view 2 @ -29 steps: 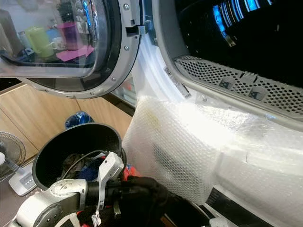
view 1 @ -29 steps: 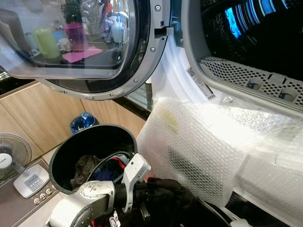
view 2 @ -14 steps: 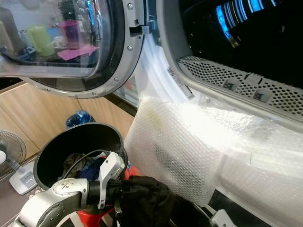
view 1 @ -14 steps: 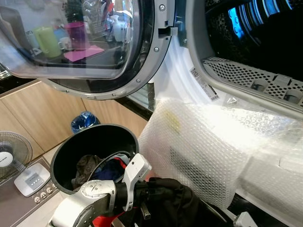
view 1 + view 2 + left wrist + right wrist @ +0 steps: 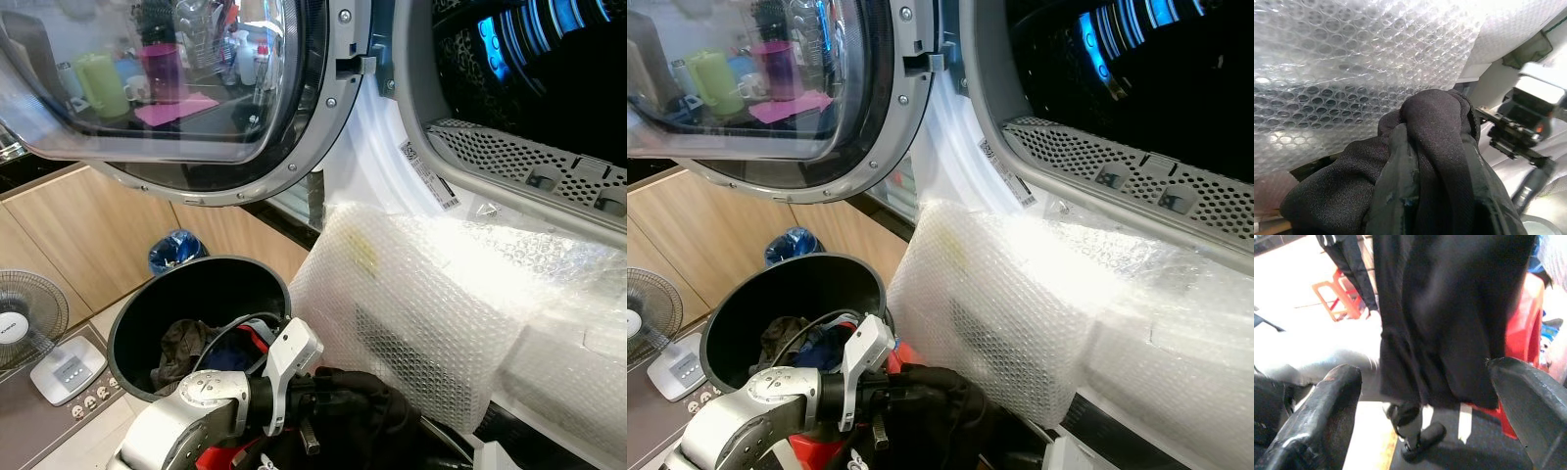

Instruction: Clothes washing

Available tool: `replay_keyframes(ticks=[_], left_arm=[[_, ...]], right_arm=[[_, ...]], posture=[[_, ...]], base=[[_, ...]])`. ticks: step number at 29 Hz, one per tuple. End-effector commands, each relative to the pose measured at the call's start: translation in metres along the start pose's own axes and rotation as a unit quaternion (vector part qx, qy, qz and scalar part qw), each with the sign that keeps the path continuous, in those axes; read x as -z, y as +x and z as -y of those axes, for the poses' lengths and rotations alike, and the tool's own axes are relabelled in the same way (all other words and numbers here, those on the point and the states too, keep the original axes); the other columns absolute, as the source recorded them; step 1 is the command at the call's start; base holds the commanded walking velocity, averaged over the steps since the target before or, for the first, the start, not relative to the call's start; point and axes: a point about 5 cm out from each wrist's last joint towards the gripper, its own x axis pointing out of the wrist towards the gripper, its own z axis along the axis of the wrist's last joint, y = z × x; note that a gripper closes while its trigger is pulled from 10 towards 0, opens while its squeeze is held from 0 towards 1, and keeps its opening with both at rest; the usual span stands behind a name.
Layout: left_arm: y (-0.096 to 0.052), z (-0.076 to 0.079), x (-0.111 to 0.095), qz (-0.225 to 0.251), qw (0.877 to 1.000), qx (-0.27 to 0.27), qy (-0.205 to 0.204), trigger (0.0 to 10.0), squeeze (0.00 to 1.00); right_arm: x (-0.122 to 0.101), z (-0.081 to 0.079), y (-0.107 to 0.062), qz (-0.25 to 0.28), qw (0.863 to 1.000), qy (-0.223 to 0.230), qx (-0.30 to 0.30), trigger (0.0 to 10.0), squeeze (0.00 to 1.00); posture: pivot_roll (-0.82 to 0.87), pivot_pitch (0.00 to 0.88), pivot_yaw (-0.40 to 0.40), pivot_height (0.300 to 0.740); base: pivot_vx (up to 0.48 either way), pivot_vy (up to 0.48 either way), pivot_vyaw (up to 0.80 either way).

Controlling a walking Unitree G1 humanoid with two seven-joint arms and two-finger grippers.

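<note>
A black garment (image 5: 364, 403) is bunched at the bottom centre, just in front of the bubble-wrapped base of the washing machine. My left gripper (image 5: 328, 399) is shut on it, its fingers buried in the cloth (image 5: 1435, 147). The open drum (image 5: 549, 78) is up at the right, and its round glass door (image 5: 176, 88) swings out to the left. My right gripper (image 5: 1422, 372) is open, and the black garment (image 5: 1449, 313) hangs ahead of its spread fingers (image 5: 1327, 411). A black bucket (image 5: 211, 266) to the left holds more clothes (image 5: 191, 345).
Bubble wrap (image 5: 421, 294) covers the machine's lower front. A fan (image 5: 24, 318), a power strip (image 5: 83, 399) and a blue-lined bin (image 5: 176, 250) stand at the left by wooden cabinets. A red stool (image 5: 1520, 333) is below the garment. A person (image 5: 1347, 259) stands further back.
The whole view has shifted slightly to the right. My left gripper keeps its hold on the black garment at about the same spot. A white part of my right arm is still at the lower right.
</note>
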Motion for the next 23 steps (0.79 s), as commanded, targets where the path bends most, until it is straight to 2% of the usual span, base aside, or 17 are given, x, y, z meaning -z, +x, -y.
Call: replay_keyframes(ticks=[1, 4, 5, 6, 7, 9, 11, 12, 14, 17, 23], left_arm=[[0.007, 0.003, -0.002, 0.004, 1.000, 0.012, 0.005, 0.0, 0.00], [0.015, 0.010, -0.001, 0.010, 1.000, 0.026, -0.002, 0.0, 0.00], [0.018, 0.013, 0.000, 0.009, 0.999, 0.032, -0.004, 0.0, 0.00], [0.019, 0.014, 0.001, 0.009, 0.999, 0.034, -0.005, 0.0, 0.00], [0.020, 0.015, 0.003, 0.008, 0.999, 0.038, -0.007, 0.0, 0.00], [0.021, 0.016, 0.003, 0.009, 0.999, 0.040, -0.006, 0.0, 0.00], [0.024, 0.017, 0.003, 0.011, 0.999, 0.042, -0.007, 0.0, 0.00], [0.026, 0.018, 0.003, 0.012, 0.999, 0.045, -0.007, 0.0, 0.00], [0.028, 0.020, 0.003, 0.013, 0.999, 0.048, -0.007, 0.0, 0.00], [0.031, 0.023, 0.003, 0.014, 0.998, 0.055, -0.006, 0.0, 0.00], [0.033, 0.023, 0.003, 0.019, 0.998, 0.052, -0.007, 0.0, 0.00]], right_arm=[[0.002, -0.008, 0.005, 0.003, 1.000, 0.009, 0.000, 10.0, 1.00], [0.005, -0.016, 0.008, 0.006, 1.000, 0.025, 0.013, 10.0, 1.00], [0.007, -0.021, 0.010, 0.006, 0.999, 0.037, 0.016, 10.0, 0.93], [0.007, -0.022, 0.011, 0.008, 0.999, 0.039, 0.020, 10.0, 0.22], [0.007, -0.024, 0.013, 0.011, 0.999, 0.048, 0.025, 10.0, 0.00], [0.005, -0.027, 0.014, 0.012, 0.998, 0.053, 0.026, 10.0, 0.00], [0.005, -0.024, 0.019, 0.020, 0.995, 0.076, 0.059, 10.0, 0.00], [0.001, -0.017, 0.022, 0.045, 0.991, 0.084, 0.098, 10.0, 0.00], [-0.005, -0.011, 0.026, 0.089, 0.981, 0.112, 0.131, 10.0, 0.00], [-0.014, -0.020, 0.031, 0.117, 0.980, 0.127, 0.101, 10.0, 0.00], [-0.014, -0.030, 0.040, 0.113, 0.980, 0.146, 0.077, 10.0, 0.00]], posture=[[-0.08, 0.081, 0.083, 0.740], [-0.11, 0.083, 0.084, 0.740], [-0.11, 0.079, 0.083, 0.740], [-0.12, 0.072, 0.082, 0.740], [-0.12, 0.068, 0.081, 0.740], [-0.12, 0.068, 0.081, 0.740], [-0.13, 0.051, 0.074, 0.740], [-0.12, 0.043, 0.072, 0.740], [-0.13, 0.033, 0.070, 0.740], [-0.13, 0.021, 0.067, 0.740], [-0.13, 0.008, 0.064, 0.740]], base=[[0.000, 0.000, 0.00], [0.000, 0.000, 0.00], [0.000, 0.000, 0.00], [0.000, 0.000, 0.00], [0.000, 0.000, 0.00], [0.000, 0.000, 0.00], [0.000, 0.000, 0.00], [0.000, 0.000, 0.00], [0.000, 0.000, 0.00], [0.000, 0.000, 0.00], [0.000, 0.000, 0.00]])
